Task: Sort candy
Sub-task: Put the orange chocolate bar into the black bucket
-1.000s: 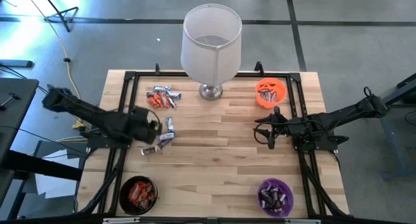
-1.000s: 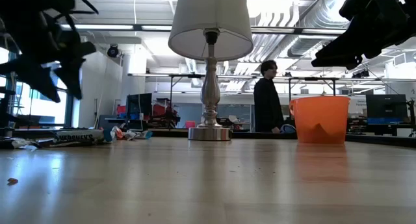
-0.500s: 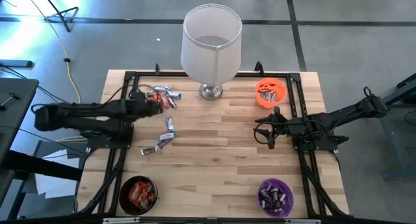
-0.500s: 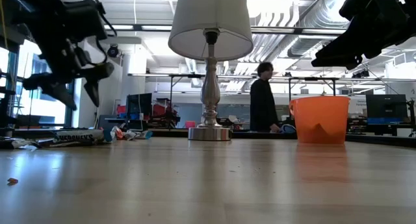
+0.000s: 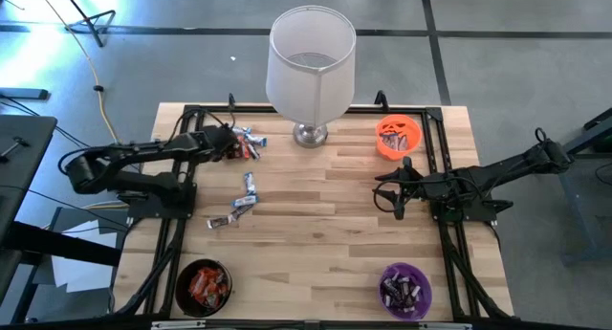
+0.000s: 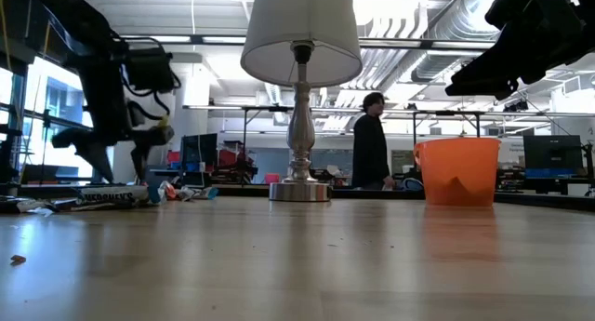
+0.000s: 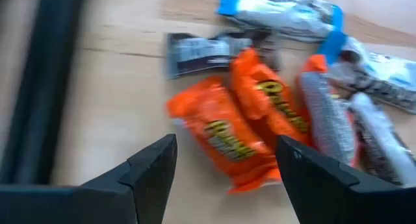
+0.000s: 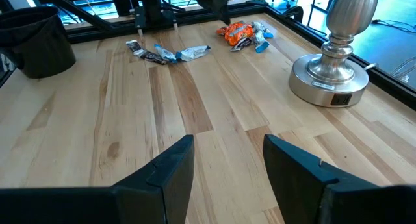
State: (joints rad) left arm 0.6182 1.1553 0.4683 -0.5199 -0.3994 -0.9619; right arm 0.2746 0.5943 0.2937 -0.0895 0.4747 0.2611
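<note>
The left gripper point(image 5: 226, 143) hangs, jaws wide and empty, over the candy point(image 7: 242, 130) heap near the lamp point(image 5: 309, 67) — having swung there from mid-table. The right gripper point(image 5: 400, 188) waits, parted, between the orange bowl point(image 5: 398, 137) and purple bowl point(image 5: 405, 288). Beyond the wooden table point(image 5: 325, 230) — a person point(image 6: 370, 142) walks.

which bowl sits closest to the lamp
The orange bowl, just right of the lamp's base at the back; the black and purple bowls sit at the front edge.
</note>
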